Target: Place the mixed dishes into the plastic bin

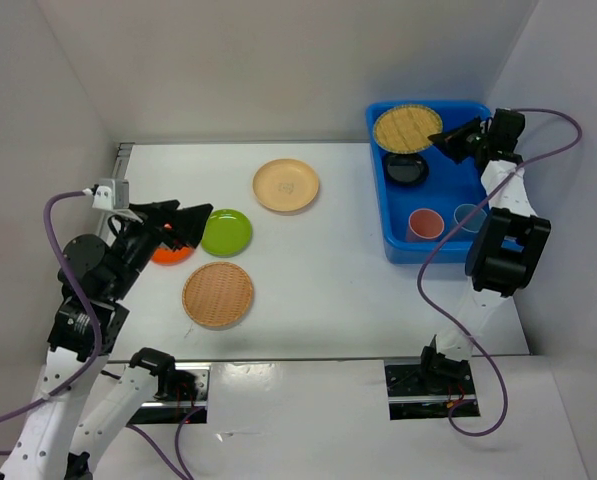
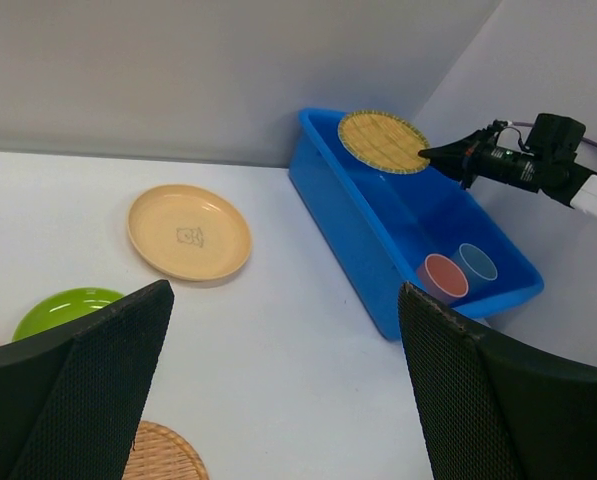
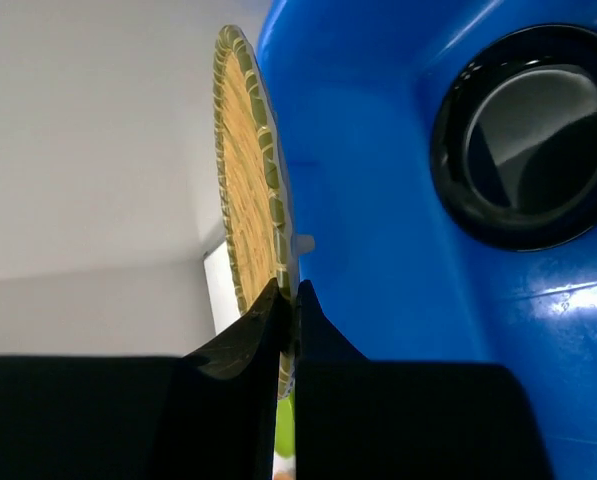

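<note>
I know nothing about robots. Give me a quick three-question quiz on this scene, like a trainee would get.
1. True or false: the right fingers pinch a woven plate by its rim.
2. How many plates lie on the table, outside the blue bin?
3. Fill in: the bin holds a black bowl, a pink cup and a ____ cup.
Key: 1 true; 2 four; 3 blue.

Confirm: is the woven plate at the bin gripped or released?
Gripped. The right gripper pinches the woven plate by its rim; the left wrist view shows it held above the far end of the bin.
</note>
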`<state>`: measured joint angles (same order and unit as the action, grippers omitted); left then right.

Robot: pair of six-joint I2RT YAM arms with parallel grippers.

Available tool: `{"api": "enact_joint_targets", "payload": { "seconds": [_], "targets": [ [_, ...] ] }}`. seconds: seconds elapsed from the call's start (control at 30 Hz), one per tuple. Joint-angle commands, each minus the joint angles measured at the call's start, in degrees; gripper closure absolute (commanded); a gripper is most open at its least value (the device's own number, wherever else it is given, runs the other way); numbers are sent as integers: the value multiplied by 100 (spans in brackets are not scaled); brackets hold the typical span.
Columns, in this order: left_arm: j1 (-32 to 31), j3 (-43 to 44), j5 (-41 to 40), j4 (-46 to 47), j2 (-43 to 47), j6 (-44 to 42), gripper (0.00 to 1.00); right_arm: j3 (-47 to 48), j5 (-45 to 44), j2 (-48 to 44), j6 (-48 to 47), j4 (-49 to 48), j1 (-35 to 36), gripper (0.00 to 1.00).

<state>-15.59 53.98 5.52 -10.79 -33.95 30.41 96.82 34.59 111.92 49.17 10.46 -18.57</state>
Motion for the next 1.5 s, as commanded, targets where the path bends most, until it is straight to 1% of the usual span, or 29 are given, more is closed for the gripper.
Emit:
{"api": "enact_joint_targets", "payload": {
  "seconds": [0.0,0.07,0.3,0.43,0.8,1.1,1.13,1.27,1.37,1.4,1.47],
  "targets": [
    [-23,52,108,551,-32,61,1,-189,-540,-109,426,-983,46,100],
    [-23,52,107,621,-172,-17,1,-444,-725,-109,637,-1317,46,100],
    [-23,52,46,859,-472,-141,1,-505,-1480,233,743,-1371,169,100],
    [-23,166,46,1034,-718,-193,1,-506,-1675,461,927,-1424,221,100],
    [-23,218,-121,1272,-1034,-194,1,12,-2263,1007,928,-817,327,100],
    [-23,219,-174,1439,-1228,-89,1,188,-2598,1288,928,-396,327,100],
    [-23,219,-226,1439,-1228,-88,1,249,-2667,1289,928,-395,327,99],
    [-23,280,-288,1439,-1228,-88,1,303,-2799,1394,990,-89,327,84],
    [-23,332,-288,1439,-1228,-140,1,364,-2852,1446,1042,78,327,78],
    [-23,333,-288,1387,-1228,-141,1,434,-2852,1447,1042,149,327,72],
    [-23,333,-288,1386,-1228,-141,1,487,-2905,1447,1042,228,327,68]
  ]
}}
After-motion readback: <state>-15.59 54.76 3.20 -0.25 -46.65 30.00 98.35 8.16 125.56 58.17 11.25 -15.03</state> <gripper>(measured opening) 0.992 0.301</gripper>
